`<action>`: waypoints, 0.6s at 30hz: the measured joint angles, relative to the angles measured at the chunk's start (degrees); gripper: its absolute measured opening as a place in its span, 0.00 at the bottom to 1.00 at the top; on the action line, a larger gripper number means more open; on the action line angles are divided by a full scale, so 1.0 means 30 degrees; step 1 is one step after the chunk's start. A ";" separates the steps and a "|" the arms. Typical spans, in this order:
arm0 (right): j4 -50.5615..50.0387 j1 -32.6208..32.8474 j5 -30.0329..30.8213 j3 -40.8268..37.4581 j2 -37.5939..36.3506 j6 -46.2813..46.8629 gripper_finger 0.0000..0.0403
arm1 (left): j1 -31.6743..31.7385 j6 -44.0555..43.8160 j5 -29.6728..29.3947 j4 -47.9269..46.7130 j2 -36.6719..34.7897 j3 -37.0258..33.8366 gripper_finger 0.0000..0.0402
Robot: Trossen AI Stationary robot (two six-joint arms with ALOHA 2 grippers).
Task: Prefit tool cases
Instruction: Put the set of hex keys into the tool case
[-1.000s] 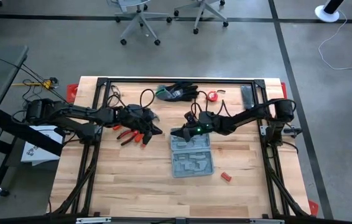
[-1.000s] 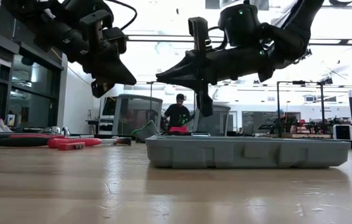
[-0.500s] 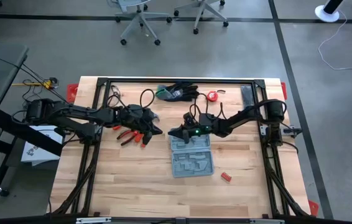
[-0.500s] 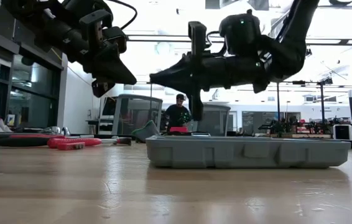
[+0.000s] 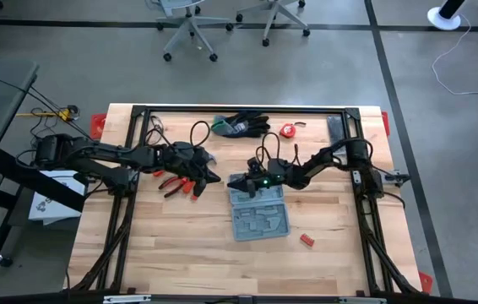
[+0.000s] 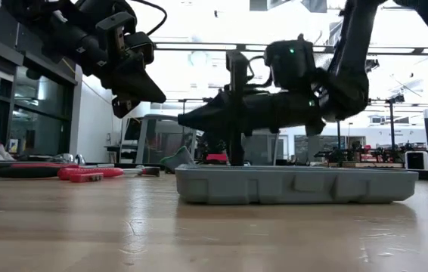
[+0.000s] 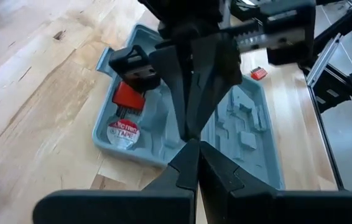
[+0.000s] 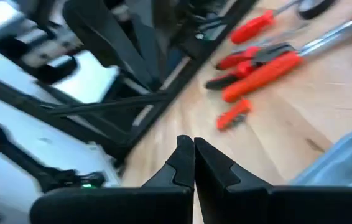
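Tool case (image 5: 260,212) lies open on the desk (image 5: 180,245), directly under the right gripper (image 5: 237,181), which has dropped low over its far end, fingers shut and empty. Beyond, the left gripper (image 5: 211,175) hangs shut, empty, above red-handled pliers (image 5: 176,183).

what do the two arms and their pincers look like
Both arms are dark, almost black, built from jointed segments, with black cables looping along them. The left pincer and the right pincer each end in two slim dark fingers that taper to a point. The right arm shows a small green light near its wrist. Both wrists carry a boxy dark block behind the fingers.
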 joint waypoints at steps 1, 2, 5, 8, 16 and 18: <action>0.0445 -0.0003 -0.0016 0.0000 0.0021 0.0292 0.00 | 0.0000 0.0000 -0.0003 0.0000 0.0000 0.0000 0.00; 0.0721 0.0008 -0.0011 -0.0047 -0.0048 0.0378 0.00 | 0.0000 0.0000 -0.0005 0.0000 0.0000 0.0000 0.00; 0.0545 0.0208 0.0143 0.0002 -0.0604 0.0309 0.00 | 0.0000 0.0005 -0.0005 -0.0005 0.0000 0.0000 0.00; 0.0828 0.0436 0.0291 0.0350 -0.1036 -0.0227 0.00 | 0.0000 0.0000 -0.0009 -0.0010 0.0000 0.0000 0.00; -0.3409 0.0653 0.0676 0.1335 -0.0401 -0.1810 0.00 | 0.0000 0.0007 -0.0158 -0.0010 0.0000 0.0000 0.00; -0.3094 0.0413 -0.0045 0.1264 -0.0291 -0.1286 0.00 | 0.0000 0.0007 -0.0158 -0.0015 0.0000 0.0000 0.00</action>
